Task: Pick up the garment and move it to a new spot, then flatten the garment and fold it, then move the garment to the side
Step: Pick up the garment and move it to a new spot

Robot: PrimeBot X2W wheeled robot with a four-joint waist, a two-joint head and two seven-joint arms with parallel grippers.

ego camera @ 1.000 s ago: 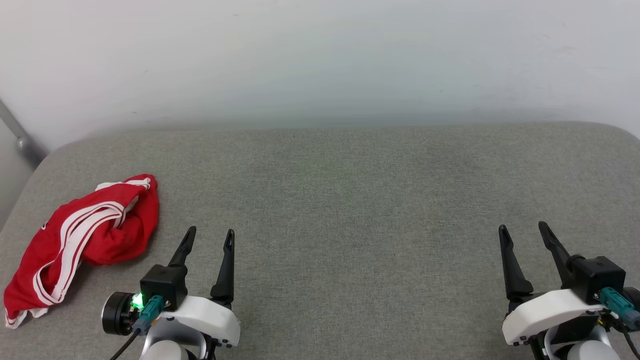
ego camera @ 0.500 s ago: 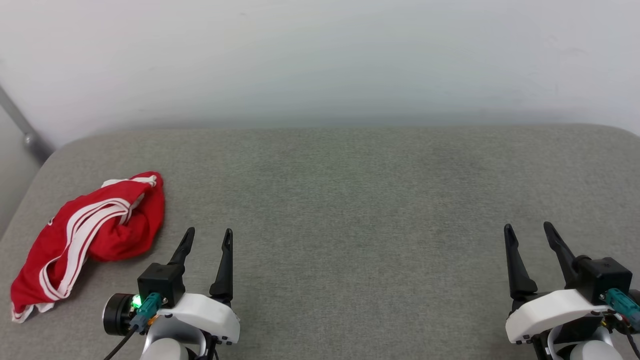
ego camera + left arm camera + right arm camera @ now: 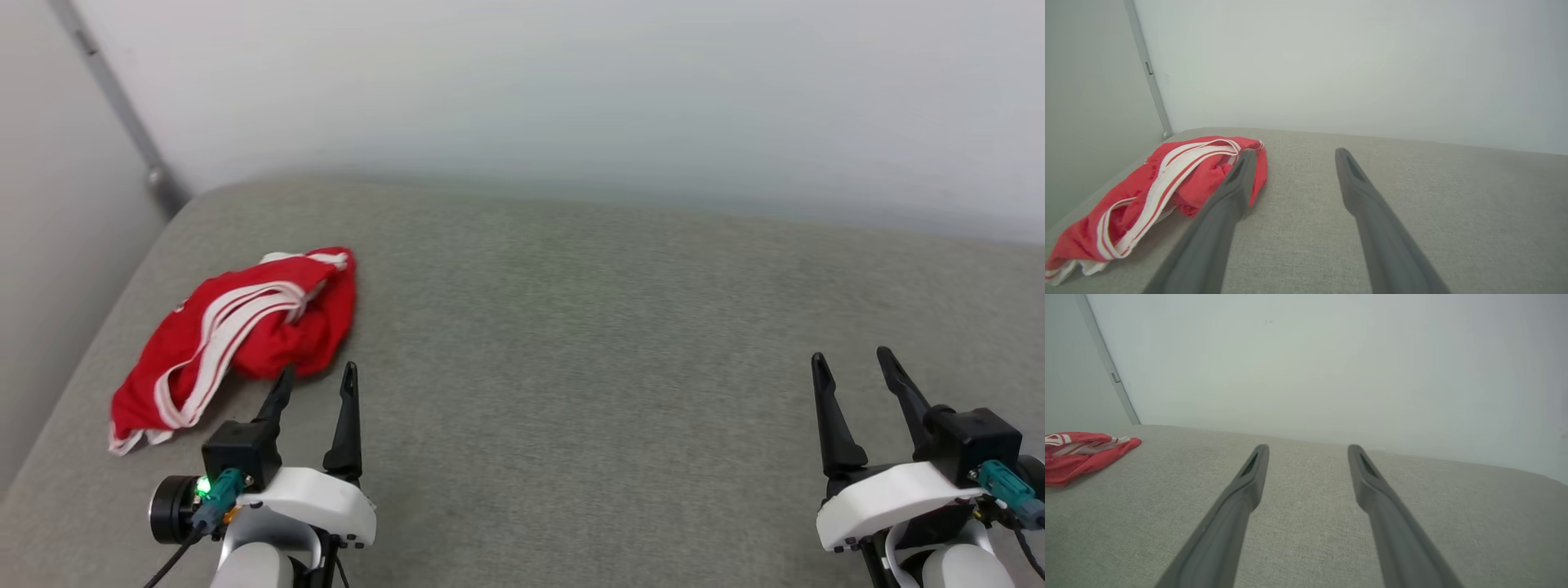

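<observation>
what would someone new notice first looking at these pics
The crumpled red garment with white stripe trim stands out at once, lying near the left edge of the grey fabric surface. Next come the two open grippers at the bottom of the head view: the left gripper close beside the garment, the right gripper far off over bare fabric.

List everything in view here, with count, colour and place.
crumpled soft-fabric jersey garment: one, red with white stripe trim, left part of the padded surface
padded woven-fabric surface: one, grey, spanning the foreground
plain wall: one, white, behind the surface
slim metal pole: one, grey, far left corner
left end effector: one, dark fingers, open, lower left, near the garment
right end effector: one, dark fingers, open, lower right
</observation>
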